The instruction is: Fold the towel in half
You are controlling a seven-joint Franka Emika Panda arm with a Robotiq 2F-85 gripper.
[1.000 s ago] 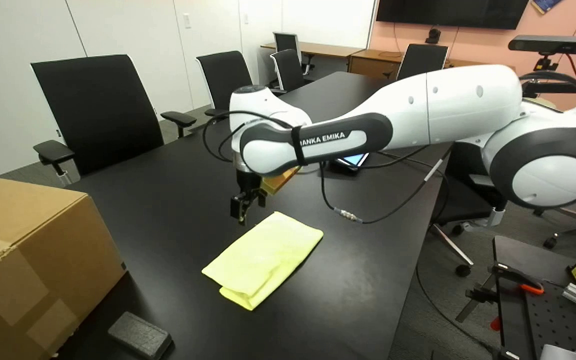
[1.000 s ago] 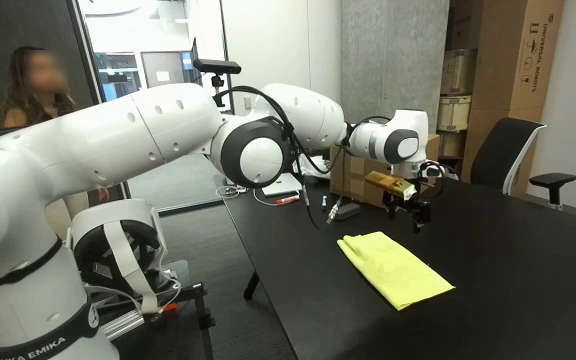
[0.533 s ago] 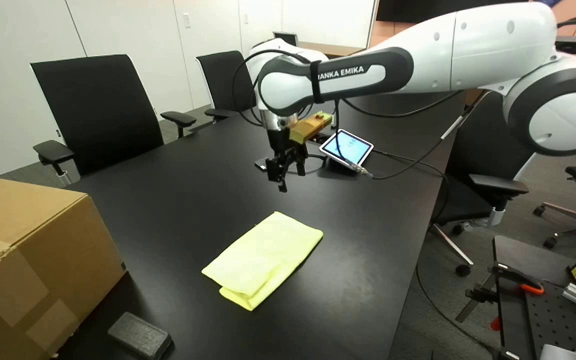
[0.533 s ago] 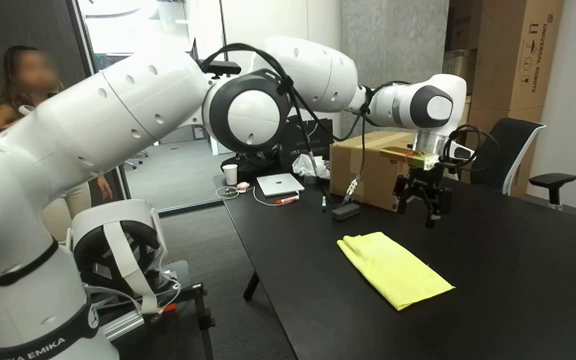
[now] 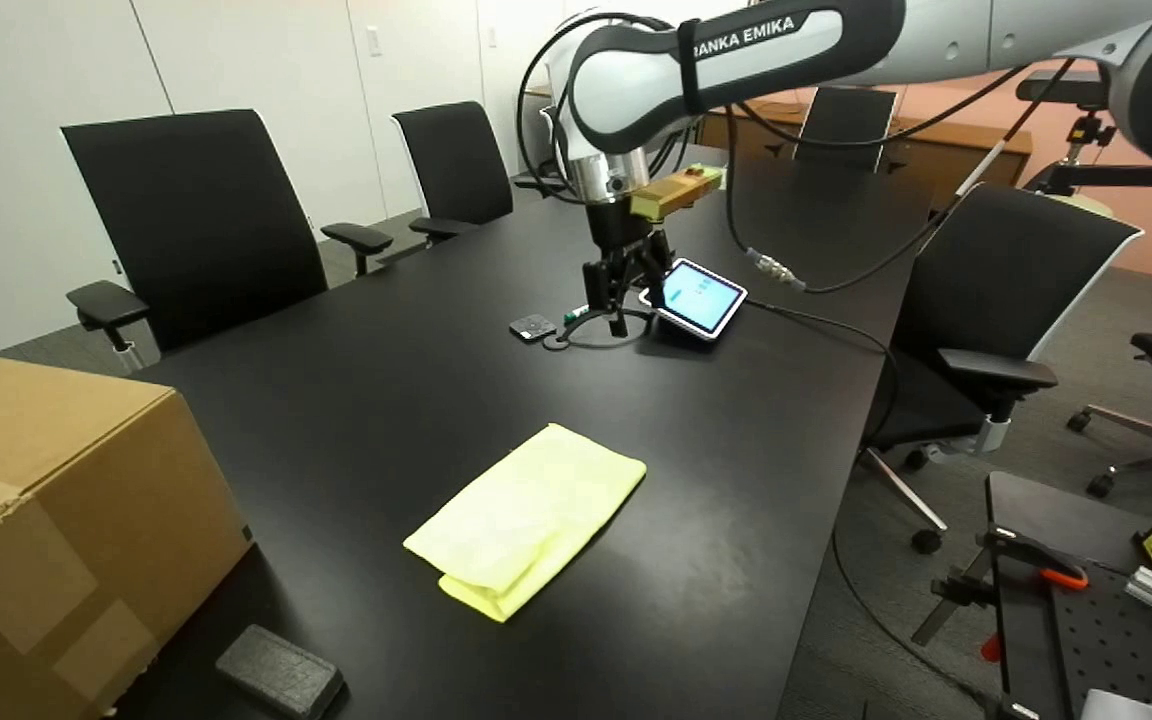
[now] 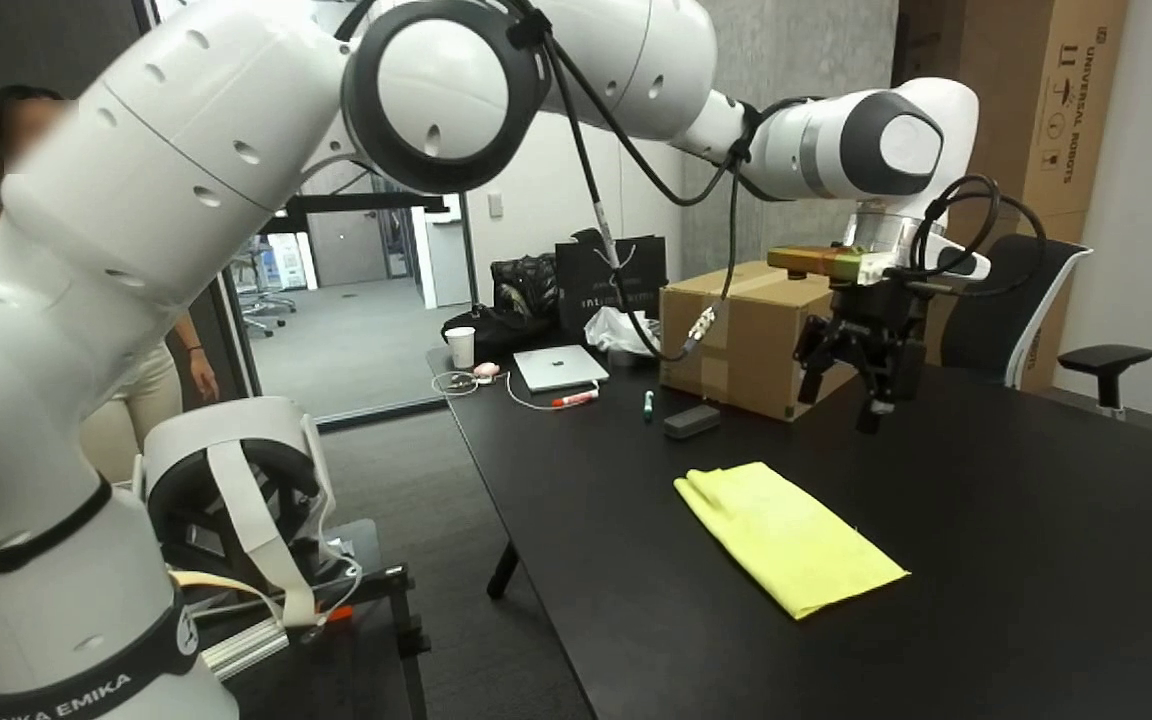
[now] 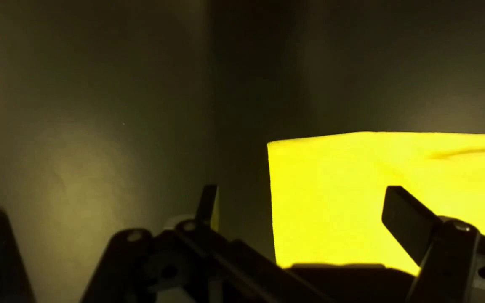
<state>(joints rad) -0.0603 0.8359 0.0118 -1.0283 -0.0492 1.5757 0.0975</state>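
The bright yellow towel [image 5: 536, 515] lies on the black table, doubled over into a long rectangle. At its end nearer the box, a lower layer sticks out past the top one and the cloth is rumpled; this also shows on the towel [image 6: 786, 535] in an exterior view. High over the table, apart from the cloth, my gripper [image 5: 638, 314] hangs pointing down near the tablet. Nothing is between the widely parted fingers of the gripper [image 7: 301, 191] in the wrist view, where the towel [image 7: 331, 198] appears far below, toward the right finger.
A cardboard box [image 5: 86, 540] and a dark grey block [image 5: 281, 670] stand beyond the towel's rumpled end. At the opposite end are a lit tablet [image 5: 701, 298] and a small dark square [image 5: 533, 328]. A laptop [image 6: 561, 369], white cup [image 6: 460, 348] and markers lie farther off.
My open gripper has risen and drawn away from above the towel's side, toward the tablet. The towel has stayed where it was. A person in the background has shifted.
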